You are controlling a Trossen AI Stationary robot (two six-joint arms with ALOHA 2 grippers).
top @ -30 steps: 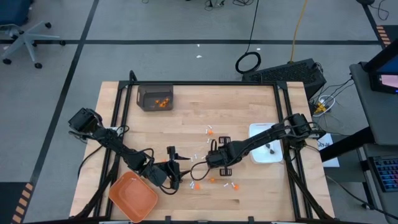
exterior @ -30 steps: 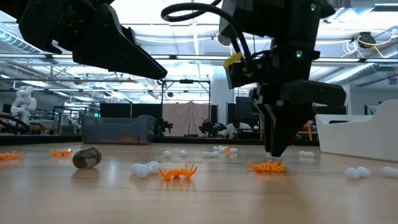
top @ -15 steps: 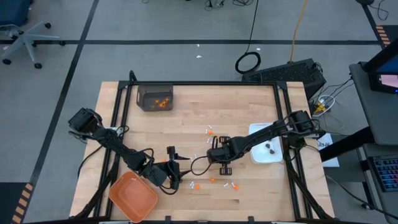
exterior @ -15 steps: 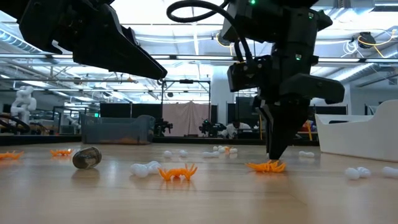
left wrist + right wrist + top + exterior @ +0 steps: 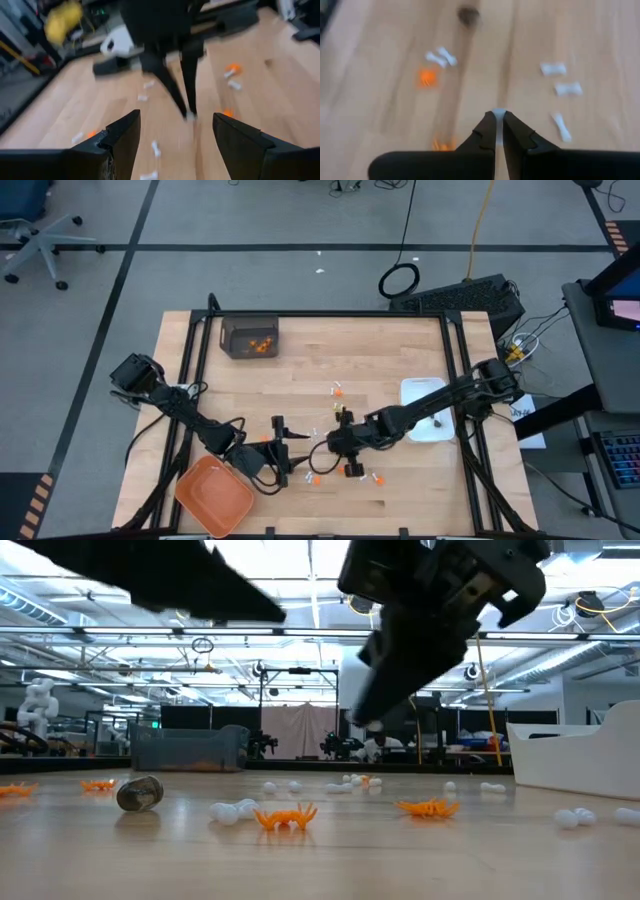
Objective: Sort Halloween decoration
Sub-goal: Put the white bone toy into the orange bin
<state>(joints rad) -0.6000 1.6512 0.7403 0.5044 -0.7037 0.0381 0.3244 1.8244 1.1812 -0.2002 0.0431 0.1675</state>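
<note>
Small orange bits (image 5: 318,477), white sticks (image 5: 378,478) and a dark bit (image 5: 140,793) lie scattered on the wooden table; more show in the right wrist view (image 5: 427,78). My right gripper (image 5: 338,446) hangs above them near the table's middle, fingers shut on a tiny white piece (image 5: 498,111). It also shows in the low view (image 5: 365,715) and in the left wrist view (image 5: 190,112). My left gripper (image 5: 285,450) is open and empty just to the left of it, facing it (image 5: 175,145). My right gripper pinches a tiny white piece (image 5: 498,111) between its two fingertips (image 5: 487,122), only at their free ends. The fingers slant down from above. The piece is lifted clear of the table; in the left wrist view it shows as a white speck at the fingertips (image 5: 190,116).
An orange tray (image 5: 213,495) sits at the near left corner. A white rectangular dish (image 5: 432,430) stands at the right edge with dark bits in it. A dark bin (image 5: 249,337) with orange bits stands at the far left.
My right gripper has risen from just above the table beside an orange bit and swung toward the table's left and near edge, tipping as it went. My left gripper has risen a little.
</note>
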